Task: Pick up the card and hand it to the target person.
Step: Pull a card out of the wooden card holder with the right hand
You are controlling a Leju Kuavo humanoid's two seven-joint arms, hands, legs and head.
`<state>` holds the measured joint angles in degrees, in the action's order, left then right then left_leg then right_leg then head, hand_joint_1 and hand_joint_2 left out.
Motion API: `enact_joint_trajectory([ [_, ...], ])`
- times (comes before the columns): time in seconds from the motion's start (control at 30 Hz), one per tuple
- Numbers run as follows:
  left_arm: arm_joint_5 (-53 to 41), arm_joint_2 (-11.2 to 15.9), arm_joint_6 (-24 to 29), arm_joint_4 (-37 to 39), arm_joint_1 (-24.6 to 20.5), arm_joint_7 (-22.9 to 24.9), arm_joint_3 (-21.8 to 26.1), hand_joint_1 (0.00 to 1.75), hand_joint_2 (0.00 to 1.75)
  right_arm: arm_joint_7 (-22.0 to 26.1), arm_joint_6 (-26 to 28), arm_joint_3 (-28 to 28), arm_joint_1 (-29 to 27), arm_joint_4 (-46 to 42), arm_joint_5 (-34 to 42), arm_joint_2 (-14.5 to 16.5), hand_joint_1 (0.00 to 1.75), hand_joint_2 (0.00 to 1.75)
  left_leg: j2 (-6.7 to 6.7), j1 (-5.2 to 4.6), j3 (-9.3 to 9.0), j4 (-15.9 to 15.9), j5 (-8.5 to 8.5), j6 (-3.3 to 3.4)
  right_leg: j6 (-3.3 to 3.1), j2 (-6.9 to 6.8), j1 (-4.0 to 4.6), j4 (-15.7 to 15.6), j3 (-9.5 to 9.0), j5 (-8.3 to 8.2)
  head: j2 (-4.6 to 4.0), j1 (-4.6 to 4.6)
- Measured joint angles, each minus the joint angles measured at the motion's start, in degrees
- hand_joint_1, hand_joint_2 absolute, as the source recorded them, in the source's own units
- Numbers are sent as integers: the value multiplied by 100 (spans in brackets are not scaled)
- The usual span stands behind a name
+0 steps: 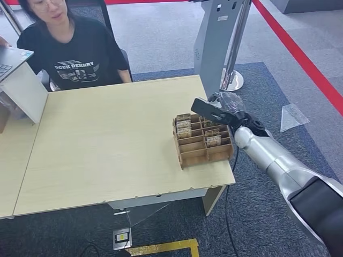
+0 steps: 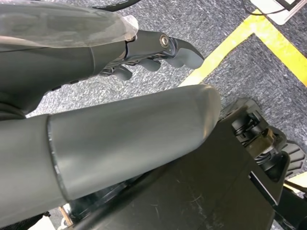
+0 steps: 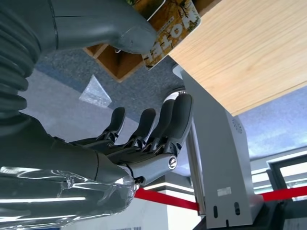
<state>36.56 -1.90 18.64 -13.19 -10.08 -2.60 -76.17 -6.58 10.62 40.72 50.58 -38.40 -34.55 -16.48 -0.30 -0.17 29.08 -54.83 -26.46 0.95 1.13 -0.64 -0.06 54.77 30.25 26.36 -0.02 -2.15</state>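
Card (image 3: 173, 29) is at the wooden organizer (image 1: 202, 144), which sits on the near right corner of the table (image 1: 101, 144). I see it best on the right wrist cam: glossy, rounded corners, autumn-toned print with pale lettering, sticking out past the box's edge, thumb tip (image 3: 134, 36) just beside it. Can't tell if the thumb touches it. Head cam adds more cards standing in the slots of that brown slotted tray. Right hand (image 1: 220, 111) is over the tray's far right side, fingers (image 3: 170, 124) straight and apart from the thumb, nothing between them, so it grips nothing. Dark plastic fingers, grey ribbed cuff, clear crinkled film over the wrist. Left hand (image 2: 152, 55) hangs over grey carpet and a yellow floor stripe (image 2: 231, 45), fingers curled in loosely; I can't tell if it's closed. Person in a black printed tee (image 1: 75, 59) sits at the far left side of the pale wood-grain table, laptop (image 1: 12, 59) just left of them. Grey stand (image 1: 214, 43) and red barrier belt (image 1: 299, 53) sit beyond the table on the right.
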Motion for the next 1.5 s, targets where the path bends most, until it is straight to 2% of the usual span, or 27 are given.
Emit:
enact_joint_trajectory([
  [0.17, 27, 0, 14, 6, 4, -1, 0, 0, 0, 5, -45, 0, -4, 112, -7, 0, 83, 175, -1, 0, 1, 0, 0, 0, 0, -1, 0, 0, 0, 0, 0, 1],
  [0.73, 46, -4, 39, 8, 89, -1, 0, 0, 0, 74, 2, 3, -20, 411, -36, 25, 90, 175, -1, 0, 1, 0, 0, 0, 0, -1, 0, 0, -1, 0, 0, 1],
  [0.93, 45, -9, 37, 10, 94, -1, 0, 0, 0, 106, 22, 8, -19, 467, -75, 49, 86, 175, -1, 0, 1, 0, 0, 0, 0, -1, 0, 0, -1, 0, 0, 1],
  [1.1, 37, -21, 26, 10, 93, -1, 0, 0, 0, 111, 21, 11, -7, 493, -109, 68, 94, 175, -1, 0, 2, 0, 0, 0, 0, -1, 0, 0, -1, 0, 0, 1],
  [1.43, 34, -34, 0, 12, 93, -1, 0, 0, 0, 106, 1, 13, 24, 496, -163, 95, 84, 175, -1, 0, 1, 0, 0, 0, 0, -1, 0, 0, -1, 0, 0, 1],
  [1.5, 34, -35, 0, 12, 93, -1, 0, 0, 87, 101, -3, 13, 28, 496, -164, 99, 82, 175, -1, 0, 2, 0, 0, 0, 0, -1, 0, 0, -1, -1, 0, 1],
])
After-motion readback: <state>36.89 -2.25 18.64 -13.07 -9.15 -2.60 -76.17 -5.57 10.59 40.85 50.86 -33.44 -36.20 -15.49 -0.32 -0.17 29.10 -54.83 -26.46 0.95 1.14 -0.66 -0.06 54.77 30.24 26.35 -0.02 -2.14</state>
